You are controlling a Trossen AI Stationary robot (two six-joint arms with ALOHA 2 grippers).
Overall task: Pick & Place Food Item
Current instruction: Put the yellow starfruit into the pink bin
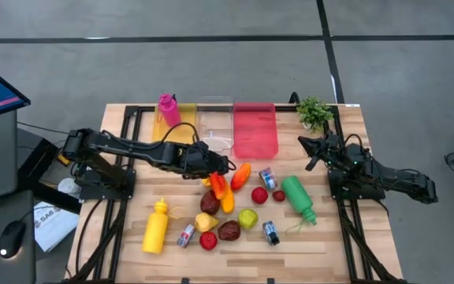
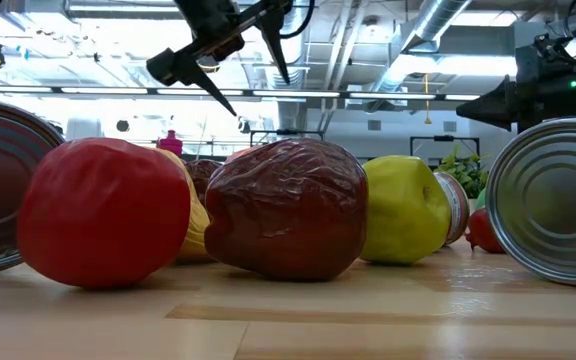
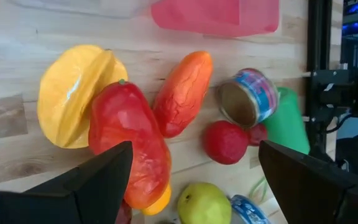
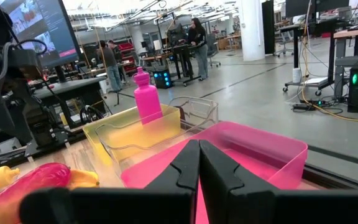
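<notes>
While the food lies heaped in the middle of the desk, the left claw hangs just above the far end of the pile with its two fingers spread wide and nothing between them. It touches nothing; the low view shows its fingers well clear of the fruit. The wrist view looks down past them at a red pepper, which sits left of the gap's centre, though it is probably the item being lined up. Beside the pepper lie a yellow starfruit and an orange fruit, both touching or nearly touching it, which leaves little room for a finger to slip down on either side.

Three bins stand in a row at the far edge of the desk, likely the drop places: a yellow bin with a pink bottle standing in it, a clear bin, and a pink bin. The spread fingers seem to suit the pepper's width, and the claw sits close to the bins, so the carry would be short.

The right claw waits near the desk's right edge, beside a small green plant, its fingers pressed together and empty. A green bottle, a yellow bottle and small cans lie around the pile, apart from the pepper.
</notes>
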